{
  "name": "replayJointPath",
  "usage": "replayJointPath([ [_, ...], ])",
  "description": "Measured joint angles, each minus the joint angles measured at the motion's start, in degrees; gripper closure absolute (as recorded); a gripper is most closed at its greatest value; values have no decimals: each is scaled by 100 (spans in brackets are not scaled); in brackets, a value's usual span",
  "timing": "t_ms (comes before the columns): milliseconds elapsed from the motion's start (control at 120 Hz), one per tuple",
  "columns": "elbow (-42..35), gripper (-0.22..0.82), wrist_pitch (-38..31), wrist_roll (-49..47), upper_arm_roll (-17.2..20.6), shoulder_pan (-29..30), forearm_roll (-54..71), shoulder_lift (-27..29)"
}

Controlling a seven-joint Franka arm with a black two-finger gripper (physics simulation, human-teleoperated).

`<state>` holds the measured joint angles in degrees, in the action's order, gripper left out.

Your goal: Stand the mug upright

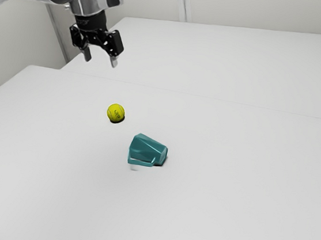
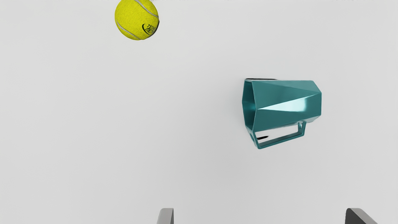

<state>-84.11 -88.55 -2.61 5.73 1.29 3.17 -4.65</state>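
Pale walls (image 1: 277,14) rise behind a broad white tabletop (image 1: 224,220), smooth and likely offering only modest grip to whatever lies on it. Above it hangs the gripper (image 1: 100,61), its two fingers (image 2: 166,217) set wide apart with nothing between them, well up from the surface. Out past the fingertips, the teal mug (image 2: 286,104) lies on its side on the tabletop, mouth toward the exterior view's left, base toward the exterior view's right, its squared handle (image 2: 281,139) jutting out beside the body. It looks stiff and fairly light, glazed or hard plastic; if ceramic, it could chip on a hard drop. Those glossy, slanting facets may let the pads slide, and the body narrows toward the base, so a squeeze there could slip. I judge the best hold to be across the body near the rim, pads on opposite faces, leaving room to swing the base downward. The handle makes one side awkward: a finger landing on it would twist the mug. Farther off, apart from the mug and beyond its mouth, sits a yellow tennis ball (image 1: 115,112), which a low sideways approach could set rolling; coming down from above should avoid it.
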Motion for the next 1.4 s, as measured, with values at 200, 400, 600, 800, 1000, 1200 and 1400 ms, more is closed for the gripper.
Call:
replayJointPath([
  [200, 67, 0, -17, -24, -19, 59, -8, -19],
  [400, -38, 0, -15, -43, -32, 107, -177, -18],
  [600, -754, 0, -272, -60, -22, 266, -598, 62],
  [800, -1521, 0, -560, 104, -17, 476, -1518, 76],
  [1000, -2291, 0, -1037, 825, -22, 918, -2820, 55],
  [1200, -2771, 0, -1479, 1912, -24, 1220, -3880, -165],
  [1400, -2899, 0, -1799, 3041, -22, 1346, -4564, -787],
])
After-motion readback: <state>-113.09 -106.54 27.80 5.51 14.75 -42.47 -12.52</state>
